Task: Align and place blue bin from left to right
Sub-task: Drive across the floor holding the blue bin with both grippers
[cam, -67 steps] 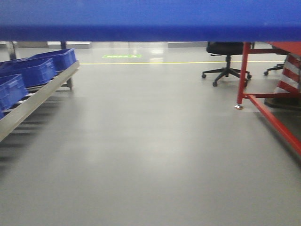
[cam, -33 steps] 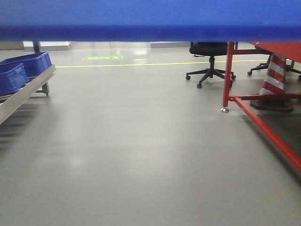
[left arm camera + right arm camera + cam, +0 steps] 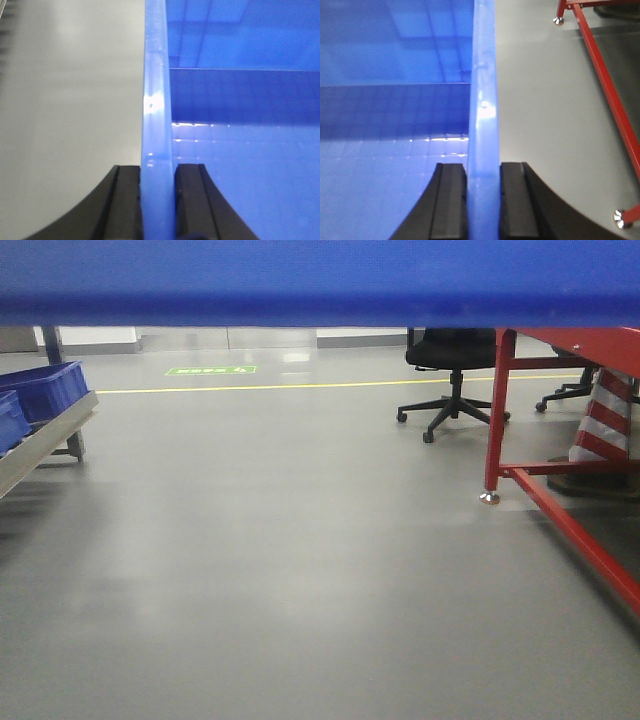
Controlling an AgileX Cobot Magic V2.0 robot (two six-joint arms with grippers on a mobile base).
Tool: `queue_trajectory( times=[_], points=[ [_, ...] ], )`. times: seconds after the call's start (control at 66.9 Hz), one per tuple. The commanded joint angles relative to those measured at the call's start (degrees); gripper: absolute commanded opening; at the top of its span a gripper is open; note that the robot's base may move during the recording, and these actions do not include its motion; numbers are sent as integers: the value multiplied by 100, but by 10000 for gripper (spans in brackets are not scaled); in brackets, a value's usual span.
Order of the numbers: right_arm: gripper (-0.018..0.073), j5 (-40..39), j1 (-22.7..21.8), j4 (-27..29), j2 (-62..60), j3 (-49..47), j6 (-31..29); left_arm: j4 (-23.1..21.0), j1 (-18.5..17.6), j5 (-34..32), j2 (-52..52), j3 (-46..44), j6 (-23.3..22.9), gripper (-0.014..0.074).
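The blue bin (image 3: 320, 280) hangs close in front of the front camera, its wall filling the whole top strip of that view. In the left wrist view my left gripper (image 3: 158, 172) is shut on the bin's left rim (image 3: 156, 100), one black finger on each side of the wall. In the right wrist view my right gripper (image 3: 482, 170) is shut on the opposite rim (image 3: 483, 90) the same way. The bin's gridded inner floor (image 3: 240, 165) shows between the two walls. Grey floor lies below the bin on both sides.
A metal roller rack (image 3: 40, 440) with small blue crates (image 3: 45, 390) stands at the left. A red steel frame (image 3: 500, 410) with a low crossbar stands at the right, a striped cone (image 3: 605, 420) behind it. A black office chair (image 3: 455, 370) sits in front of a yellow floor line.
The front view has swung right: the rack and its crates slid toward the left edge, and the red frame and chair sit more fully in view. The bin stays at the top.
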Motion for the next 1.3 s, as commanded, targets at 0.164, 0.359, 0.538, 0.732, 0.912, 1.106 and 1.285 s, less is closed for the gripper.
queue_trajectory(
  times=[0.164,0.359,0.538,0.732,0.912,1.106,1.285],
  points=[
    [-70,-679,55,-79,-70,-52,-12,27,-80,-584,-48,-55,-55,-111],
    [-70,-679,55,-79,-70,-52,-12,27,-80,-584,-48,-55,-55,-111],
    [-70,-679,55,-79,-70,-52,-12,27,-80,-596,-48,-55,-55,-111],
    [-70,-679,55,-79,-70,-52,-12,27,-80,-596,-48,-55,-55,-111],
    [-70,-713,55,-79,-70,-52,-12,114,-80,-595,-48,-55,-55,-111],
    [-70,-762,55,-79,-70,-52,-12,220,-80,-852,-48,-55,-55,-111],
    [-70,-787,55,-79,-70,-52,-12,258,-80,-900,-48,-55,-55,-111]
  ],
)
